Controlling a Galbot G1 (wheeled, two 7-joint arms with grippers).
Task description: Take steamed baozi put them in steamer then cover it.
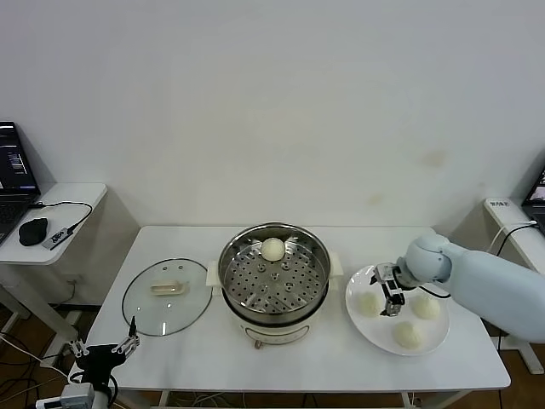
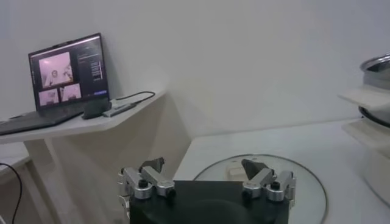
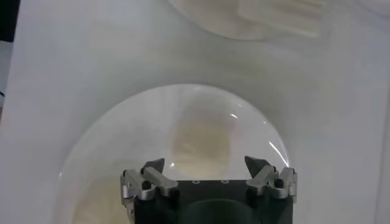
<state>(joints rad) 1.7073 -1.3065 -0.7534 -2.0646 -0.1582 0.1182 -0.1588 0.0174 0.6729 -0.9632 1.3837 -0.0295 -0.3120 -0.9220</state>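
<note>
The steamer (image 1: 246, 312) stands at the table's middle, and one steamed baozi (image 1: 272, 249) lies at the back of its perforated tray (image 1: 274, 285). Three more baozi (image 1: 368, 302) (image 1: 427, 307) (image 1: 407, 334) lie on a white plate (image 1: 361, 325) to its right. My right gripper (image 1: 390, 296) hangs open over the plate between the left and right buns. In the right wrist view the open gripper (image 3: 204, 163) is above a blurred bun (image 3: 201, 140). The glass cover (image 1: 167, 296) lies flat left of the steamer. My left gripper (image 1: 104, 345) is open and empty at the table's front left corner.
A side desk (image 1: 72, 200) on the left holds a laptop (image 1: 15, 175), a mouse (image 1: 32, 230) and cables. Another small table (image 1: 511, 213) stands at the far right. The left wrist view shows the cover (image 2: 304, 182), the steamer's edge (image 2: 378, 67) and the laptop (image 2: 67, 73).
</note>
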